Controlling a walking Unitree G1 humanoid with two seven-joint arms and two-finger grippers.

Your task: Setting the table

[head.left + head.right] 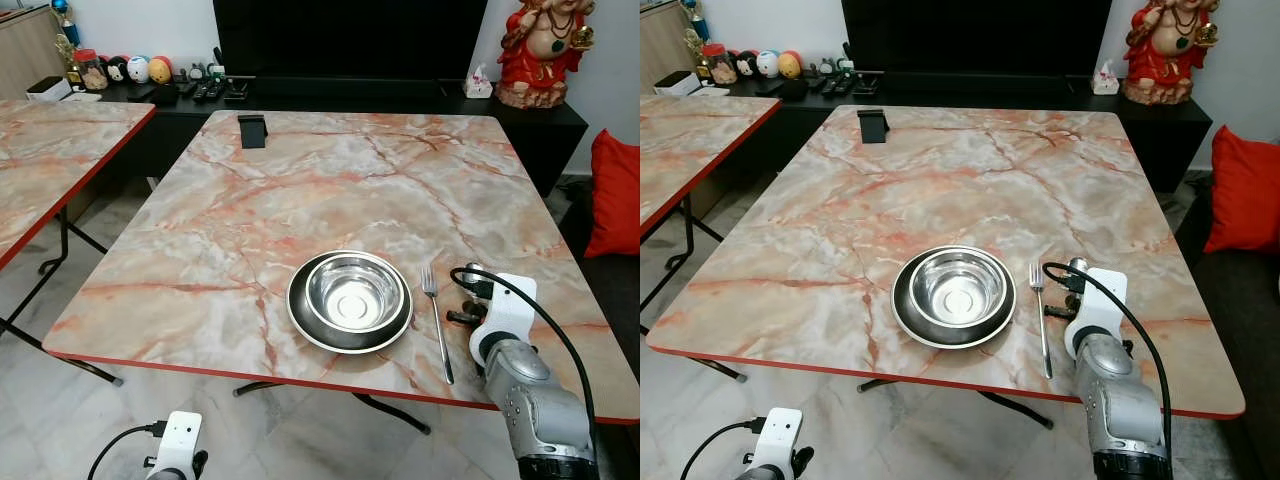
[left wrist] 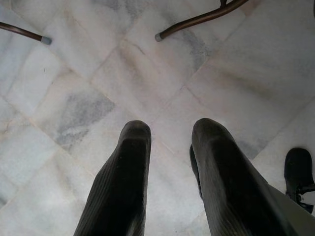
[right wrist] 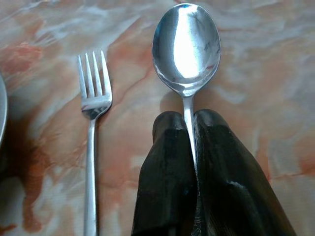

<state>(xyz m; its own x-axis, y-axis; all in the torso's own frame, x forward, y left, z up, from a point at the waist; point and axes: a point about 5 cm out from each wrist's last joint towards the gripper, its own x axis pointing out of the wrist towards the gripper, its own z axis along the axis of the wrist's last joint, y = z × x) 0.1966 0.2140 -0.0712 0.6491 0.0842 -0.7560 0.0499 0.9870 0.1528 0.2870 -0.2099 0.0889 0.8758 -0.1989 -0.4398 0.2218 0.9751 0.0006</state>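
A home living room: marble-pattern table, black TV cabinet, red figurine, red cushion

So the bowl sits inside the plate near the front edge of the table. Fork lies just right of the plate, prongs pointing away from the robot. Right gripper is right beside the fork, pinching a spoon by its handle, parallel to the fork. A small stand sits at the far edge. Second table off to the left. Left gripper hangs over the floor, fingers apart.
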